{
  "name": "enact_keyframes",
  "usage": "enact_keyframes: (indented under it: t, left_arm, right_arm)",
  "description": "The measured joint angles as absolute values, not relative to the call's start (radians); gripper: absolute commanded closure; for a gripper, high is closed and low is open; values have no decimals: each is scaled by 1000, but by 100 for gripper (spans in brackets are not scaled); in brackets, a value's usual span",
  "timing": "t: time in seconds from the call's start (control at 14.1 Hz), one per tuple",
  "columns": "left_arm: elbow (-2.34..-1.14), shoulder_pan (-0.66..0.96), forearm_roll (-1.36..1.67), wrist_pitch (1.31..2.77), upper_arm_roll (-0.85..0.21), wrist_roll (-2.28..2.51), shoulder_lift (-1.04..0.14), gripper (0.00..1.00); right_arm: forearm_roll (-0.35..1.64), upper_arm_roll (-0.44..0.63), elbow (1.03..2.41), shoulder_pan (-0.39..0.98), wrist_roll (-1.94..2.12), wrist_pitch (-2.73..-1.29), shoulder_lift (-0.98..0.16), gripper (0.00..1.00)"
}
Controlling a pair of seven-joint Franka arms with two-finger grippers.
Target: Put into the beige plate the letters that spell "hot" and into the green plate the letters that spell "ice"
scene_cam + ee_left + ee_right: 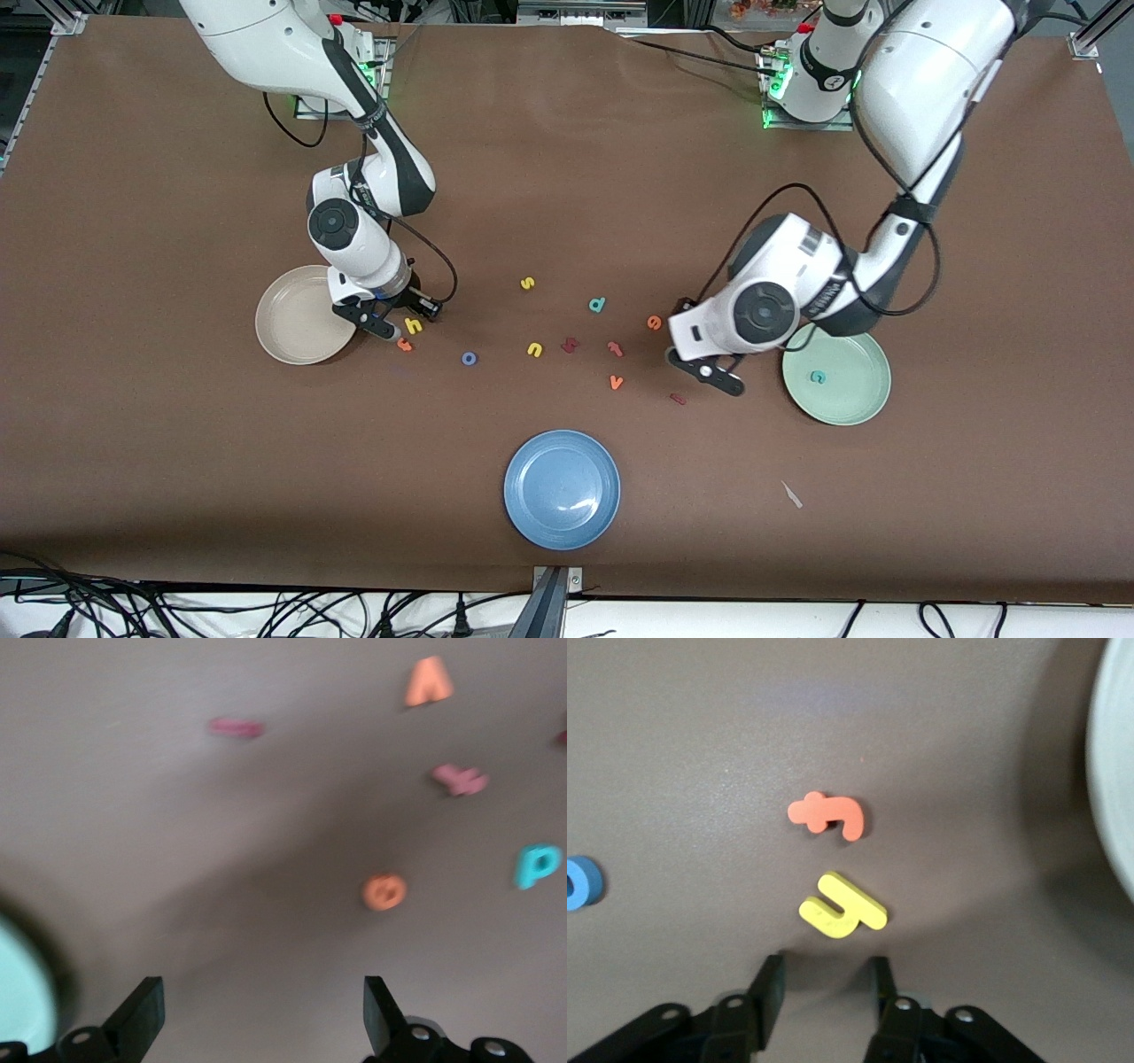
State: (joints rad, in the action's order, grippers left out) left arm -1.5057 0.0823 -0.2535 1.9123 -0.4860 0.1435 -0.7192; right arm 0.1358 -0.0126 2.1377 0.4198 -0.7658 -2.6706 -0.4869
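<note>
Sorting letters, right gripper low over the counter
Our right gripper (822, 979), fingers part-spread and empty, should straddle the yellow h (842, 907) beside the beige plate (297, 319); left gripper (264, 1014), fingers spread, aims for the orange e (384, 891); teal c (818, 377) sits in the green plate (855, 399)

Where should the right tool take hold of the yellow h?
Probably from straight above, closing the right tool across the long straight stem of the yellow h. It lies flat on the table, too thin for a side approach. The orange t lies apart from it, so the fingers should fit.
</note>
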Motion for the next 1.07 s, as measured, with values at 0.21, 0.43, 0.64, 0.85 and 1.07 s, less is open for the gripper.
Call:
enact_keyframes:
  t: [0.21, 0.43, 0.64, 0.85, 1.07]
  left_arm:
    - [-1551, 125, -254, 2045, -485, 174, -737, 11]
    - [-1596, 126, -284, 2133, -482, 174, -758, 23]
    - [-1612, 149, -310, 2157, -483, 218, -781, 28]
    - [-1622, 182, -322, 2167, -482, 268, -789, 32]
    - [-1630, 187, -394, 2167, -479, 302, -795, 38]
  right_arm:
    - [136, -13, 2097, 420, -765, -2584, -486, 26]
    - [136, -11, 2082, 419, -722, -2545, -486, 16]
    - [135, -3, 2081, 419, -609, -2513, -486, 14]
    - [135, 10, 2082, 410, -484, -2498, -486, 14]
    - [135, 14, 2081, 401, -419, -2495, -486, 14]
